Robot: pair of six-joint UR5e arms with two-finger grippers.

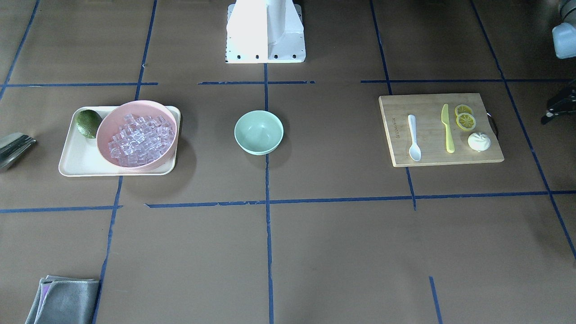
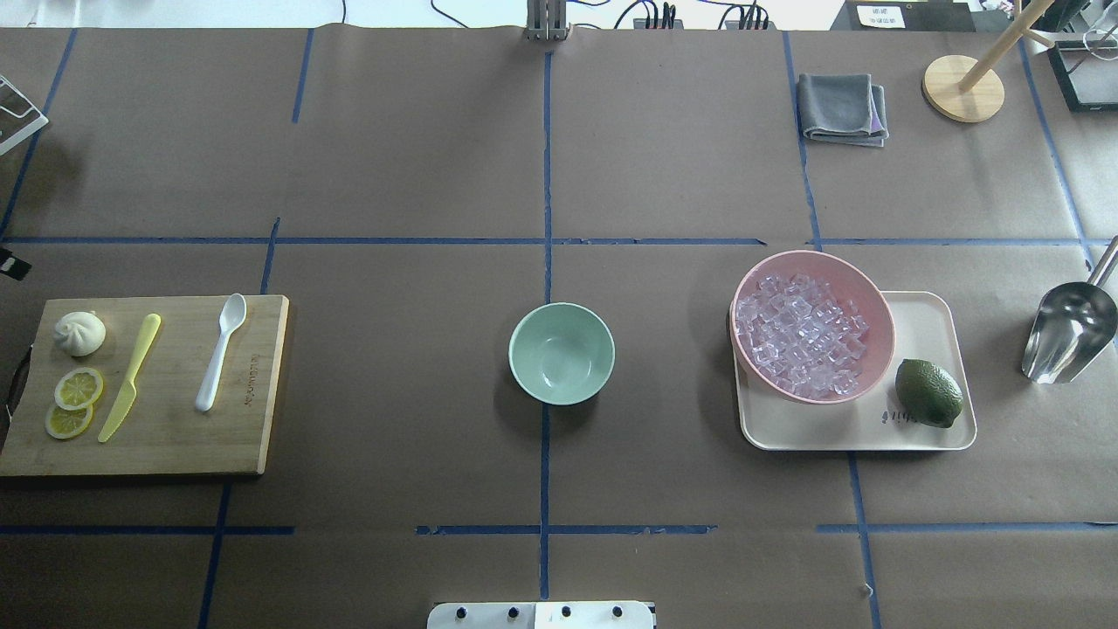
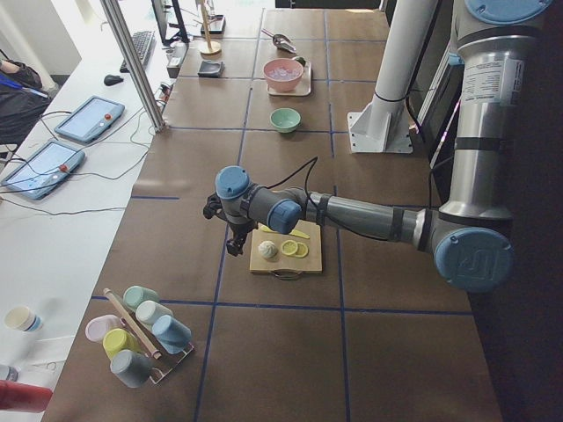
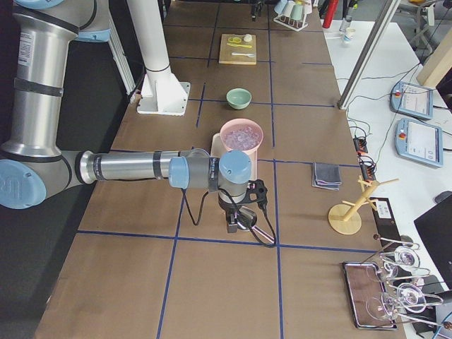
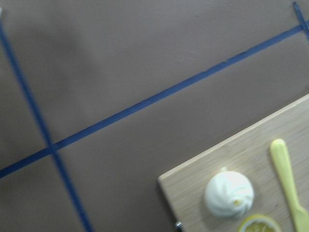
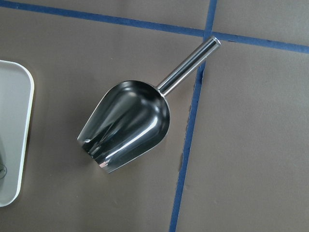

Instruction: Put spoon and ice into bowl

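Probably light and stiff, spoon (image 2: 220,349) lies flat on cutting board (image 2: 175,437); pinch it mid-handle; ice (image 2: 799,336), likely slick, heaped in pink bowl (image 2: 860,281); bowl (image 2: 562,353) empty at centre of bench (image 2: 393,393); left hand (image 3: 233,244), right hand (image 4: 233,224): spread or pressed, you cannot tell.

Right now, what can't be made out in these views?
Left gripper: front view's edge cuts it; side view too small for jaws.
Right gripper: only in right side view, jaws too small.
Ice: heaped, lower cubes hidden, uncountable.
Tray print: too small overhead.

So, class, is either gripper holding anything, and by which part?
Nothing, it seems: the spoon lies free on the board, the scoop on the table.
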